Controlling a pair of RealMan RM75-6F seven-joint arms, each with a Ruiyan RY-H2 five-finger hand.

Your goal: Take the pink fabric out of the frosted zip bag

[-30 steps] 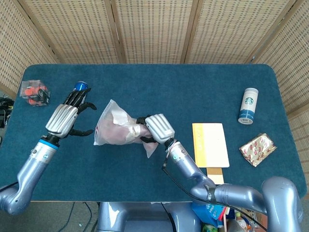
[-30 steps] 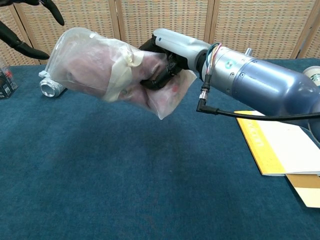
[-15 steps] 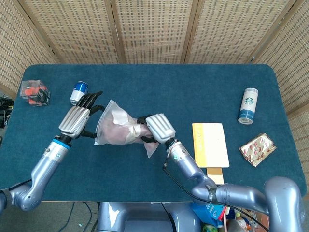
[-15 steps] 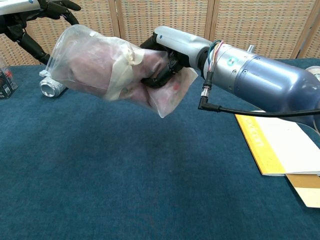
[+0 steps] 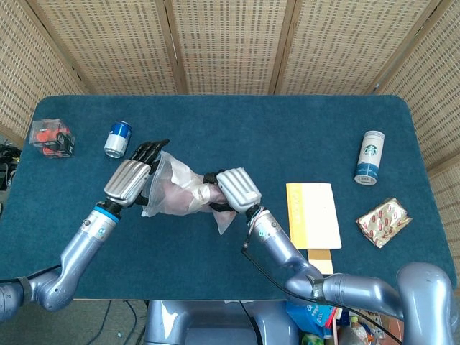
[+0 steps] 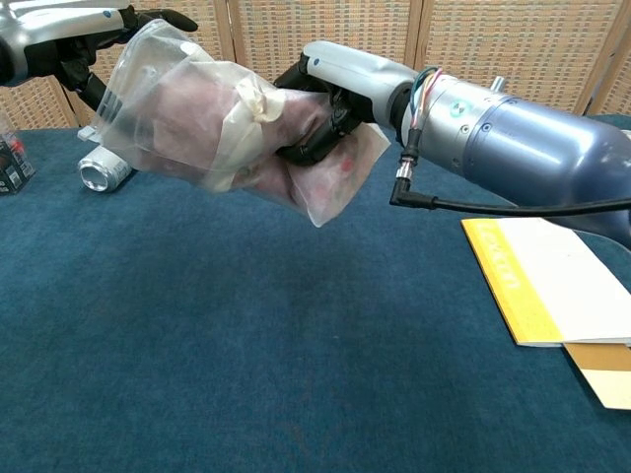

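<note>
The right hand (image 5: 233, 188) grips one frosted zip bag (image 5: 172, 190) above the desk (image 5: 287, 136), one pink fabric (image 6: 197, 113) inside. The left hand (image 5: 131, 180) touches the bag's far end; its hold I cannot tell. It should pinch the mouth open first (slippery plastic). Elsewhere: two cans (image 5: 118, 138), one booklet (image 5: 313, 214).

Blue-grey arms, silver-backed black-fingered robot hand (image 5: 237, 188)
</note>
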